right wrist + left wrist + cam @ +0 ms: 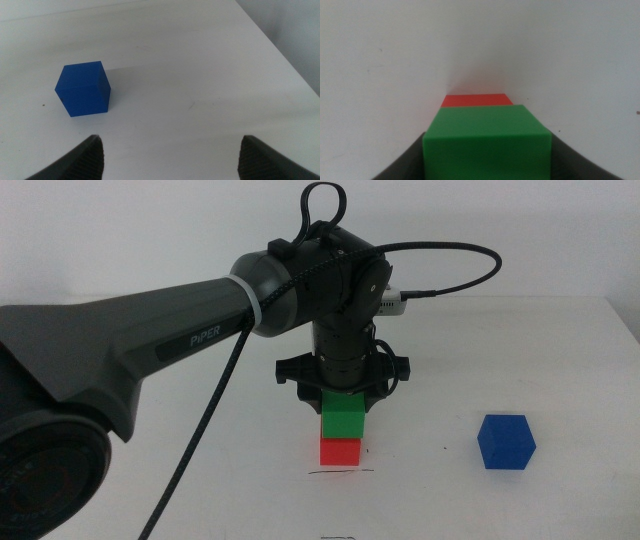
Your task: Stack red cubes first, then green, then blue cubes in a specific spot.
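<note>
**Green cube above red, left gripper around it**

In the middle view the left arm [150, 350] reaches in from 9 o'clock and points its left gripper [344, 402] straight down over the middle of the table [560, 340]. The gripper's jaws sit on either side of the green cube [343, 420], clamped on it as far as the left wrist view shows: the cube fills the gap between the two dark jaws with no space visible at its sides.

The green cube is held just above the red cube [340, 450], nearly square with it. In the left wrist view the green cube [487, 142] covers most of the red cube [476, 100], of which only a thin strip shows beyond its far edge.

The red cube stands on the white table just above a short thin pen line [340, 473], at 6 o'clock from the cube and all but touching its base.

The blue cube [505, 442] sits alone on the table at 3 o'clock from the red cube, well apart from it, turned slightly so one corner faces the camera.

The right gripper [170, 155] is out of the middle view. Its own camera shows its jaws spread wide with nothing between them, above bare table, with the blue cube [82, 88] near, ahead of one jaw and off to that side.
</note>
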Controlling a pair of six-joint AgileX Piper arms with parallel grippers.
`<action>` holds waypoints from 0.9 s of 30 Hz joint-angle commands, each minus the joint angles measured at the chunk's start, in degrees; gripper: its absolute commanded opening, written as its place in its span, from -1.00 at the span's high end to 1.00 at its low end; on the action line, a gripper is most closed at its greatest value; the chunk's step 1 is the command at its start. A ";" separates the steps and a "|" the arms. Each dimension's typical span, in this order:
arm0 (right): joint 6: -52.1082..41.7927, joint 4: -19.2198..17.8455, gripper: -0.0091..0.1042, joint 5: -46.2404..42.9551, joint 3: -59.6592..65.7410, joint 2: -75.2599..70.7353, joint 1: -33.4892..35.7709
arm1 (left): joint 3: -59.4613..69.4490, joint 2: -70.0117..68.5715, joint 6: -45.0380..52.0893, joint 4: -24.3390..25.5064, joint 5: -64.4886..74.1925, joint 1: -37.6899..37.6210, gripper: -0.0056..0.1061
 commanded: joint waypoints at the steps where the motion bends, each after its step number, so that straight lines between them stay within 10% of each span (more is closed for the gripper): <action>1: -0.31 -0.86 -0.54 -4.41 -1.61 -0.84 0.13 | -1.76 -3.45 -0.57 0.46 -1.07 -0.12 0.92; 9: -0.31 -0.86 -0.54 -4.41 -1.61 -0.84 0.13 | -1.76 -1.63 -0.47 -0.26 -0.84 -0.12 0.92; 10: -0.31 -0.86 -0.54 -4.41 -1.61 -0.84 0.13 | -1.76 -1.63 0.62 -0.20 0.05 -0.12 0.43; 27: -0.31 -0.86 -0.54 -4.41 -1.61 -0.84 0.13 | -1.86 -2.28 3.75 -0.26 1.53 -0.12 -0.70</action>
